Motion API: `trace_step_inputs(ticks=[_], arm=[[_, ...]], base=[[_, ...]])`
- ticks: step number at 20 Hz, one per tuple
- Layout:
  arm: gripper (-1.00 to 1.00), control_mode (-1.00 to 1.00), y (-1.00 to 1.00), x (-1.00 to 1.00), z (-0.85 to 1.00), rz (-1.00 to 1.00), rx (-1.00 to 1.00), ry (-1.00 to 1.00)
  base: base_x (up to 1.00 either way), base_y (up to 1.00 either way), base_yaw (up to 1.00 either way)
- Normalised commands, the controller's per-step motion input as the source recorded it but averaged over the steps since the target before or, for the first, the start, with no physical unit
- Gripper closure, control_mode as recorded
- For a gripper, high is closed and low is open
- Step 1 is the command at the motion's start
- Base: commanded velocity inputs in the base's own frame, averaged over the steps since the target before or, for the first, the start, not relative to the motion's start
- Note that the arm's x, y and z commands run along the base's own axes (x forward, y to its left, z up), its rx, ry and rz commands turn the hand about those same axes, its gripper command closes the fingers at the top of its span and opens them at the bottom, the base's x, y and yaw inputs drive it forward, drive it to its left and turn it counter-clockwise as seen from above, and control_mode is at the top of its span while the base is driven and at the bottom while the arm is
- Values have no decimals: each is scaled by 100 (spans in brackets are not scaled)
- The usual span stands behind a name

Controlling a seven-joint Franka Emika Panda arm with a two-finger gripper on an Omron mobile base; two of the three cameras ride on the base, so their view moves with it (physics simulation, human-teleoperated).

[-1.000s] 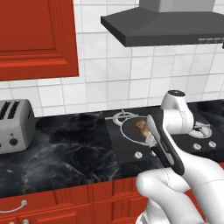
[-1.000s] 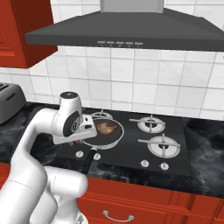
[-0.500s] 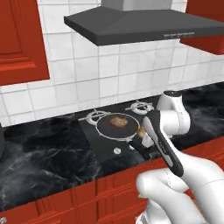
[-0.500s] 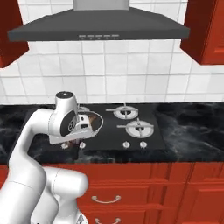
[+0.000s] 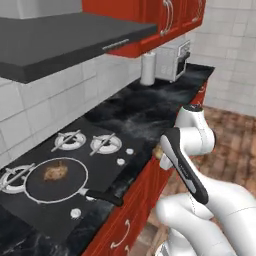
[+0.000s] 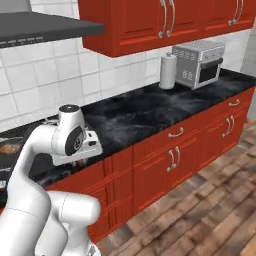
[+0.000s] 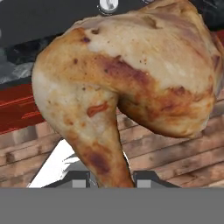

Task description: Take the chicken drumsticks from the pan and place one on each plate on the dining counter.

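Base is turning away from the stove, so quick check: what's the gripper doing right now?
Gripper: shut on a chicken drumstick, gripped by its narrow end between the two fingertips.

One golden-brown glossy chicken drumstick [image 7: 127, 87] held bone-end between the finger tips; the other [image 5: 55, 172] lies in the round dark silver-rimmed frying pan [image 5: 37, 191] (on stove).
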Motion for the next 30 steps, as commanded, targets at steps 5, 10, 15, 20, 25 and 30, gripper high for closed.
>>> trace_step_inputs(ticks=[5,10,15,20,25,30], arm=[[100,100,0,0,0,0,0,0],[100,100,0,0,0,0,0,0],[100,100,0,0,0,0,0,0],[100,100,0,0,0,0,0,0],[100,100,0,0,0,0,0,0],[100,100,0,0,0,0,0,0]], base=[[0,7,-100],[0,1,-100],[0,0,-100],[0,0,-100],[13,0,-96],[53,9,-75]])
